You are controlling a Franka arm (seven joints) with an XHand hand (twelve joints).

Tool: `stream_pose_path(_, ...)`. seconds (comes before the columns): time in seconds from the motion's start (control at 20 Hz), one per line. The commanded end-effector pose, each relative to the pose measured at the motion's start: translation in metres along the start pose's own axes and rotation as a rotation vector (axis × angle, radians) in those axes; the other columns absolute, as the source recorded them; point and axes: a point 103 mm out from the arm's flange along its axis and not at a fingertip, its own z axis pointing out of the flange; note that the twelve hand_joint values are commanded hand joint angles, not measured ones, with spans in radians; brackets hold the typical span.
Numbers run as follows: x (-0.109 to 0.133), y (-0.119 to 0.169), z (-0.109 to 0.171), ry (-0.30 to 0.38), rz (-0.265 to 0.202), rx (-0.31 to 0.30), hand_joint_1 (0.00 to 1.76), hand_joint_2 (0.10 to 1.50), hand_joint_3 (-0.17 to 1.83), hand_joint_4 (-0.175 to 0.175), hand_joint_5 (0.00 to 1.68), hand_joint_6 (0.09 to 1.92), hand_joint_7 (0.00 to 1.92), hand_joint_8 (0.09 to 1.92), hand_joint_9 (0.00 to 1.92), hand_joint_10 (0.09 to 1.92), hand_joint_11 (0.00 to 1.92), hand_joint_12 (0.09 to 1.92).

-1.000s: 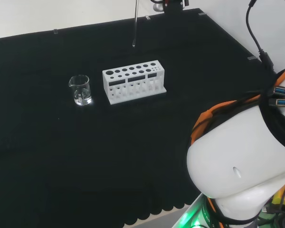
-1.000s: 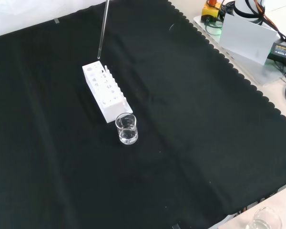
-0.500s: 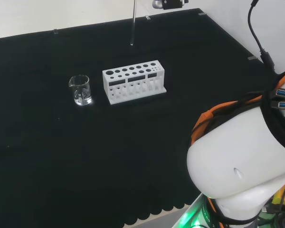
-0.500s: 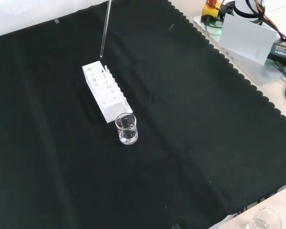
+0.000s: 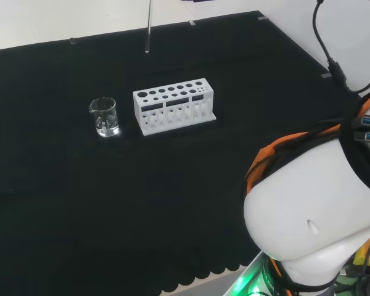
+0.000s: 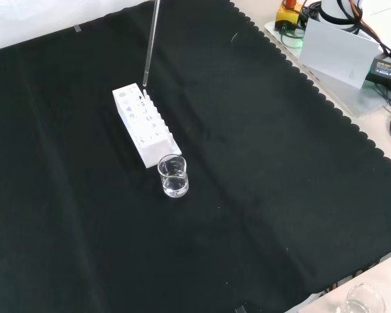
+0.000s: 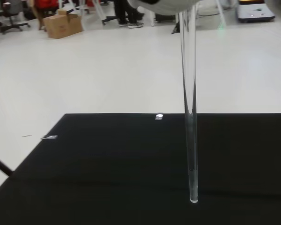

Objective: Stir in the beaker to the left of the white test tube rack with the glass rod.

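A clear glass rod (image 5: 148,26) hangs upright in the air beyond the white test tube rack (image 5: 174,105); its lower tip is well above the cloth. In the front view the rod (image 6: 150,45) comes down from the top edge and its tip stands over the far end of the rack (image 6: 143,124). The hand (image 7: 161,4) shows as a blurred white part at the rod's (image 7: 191,117) upper end and holds it. A small clear beaker (image 5: 103,117) with a little liquid stands left of the rack in the head view, nearer than the rack in the front view (image 6: 173,176).
The arm's own big white link (image 5: 314,209) stands at the head view's right. Off the cloth's scalloped edge, a grey box and cables (image 6: 339,49) lie at the front view's upper right. Another clear vessel (image 6: 362,301) stands at its lower right corner.
The rod has moved left in the head view, toward the beaker's side. In the front view its tip has come nearer, over the rack's far end. Beaker and rack have not moved.
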Motion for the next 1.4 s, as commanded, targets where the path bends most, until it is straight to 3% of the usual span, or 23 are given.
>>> stream_pose_path(0.05,0.021,0.003,0.007,0.021,-0.048,0.014,1.32,1.04,-0.17,-0.175,1.45,0.09,1.37,0.63,1.81,0.34,1.75,0.33)
stream_pose_path(0.6,0.059,0.008,0.026,0.034,-0.145,0.049,1.32,1.04,-0.17,-0.175,1.45,0.09,1.37,0.62,1.81,0.33,1.75,0.33)
stream_pose_path(1.4,0.087,0.024,0.062,0.072,-0.22,0.091,1.33,1.04,-0.17,-0.175,1.45,0.09,1.37,0.62,1.82,0.33,1.75,0.33)
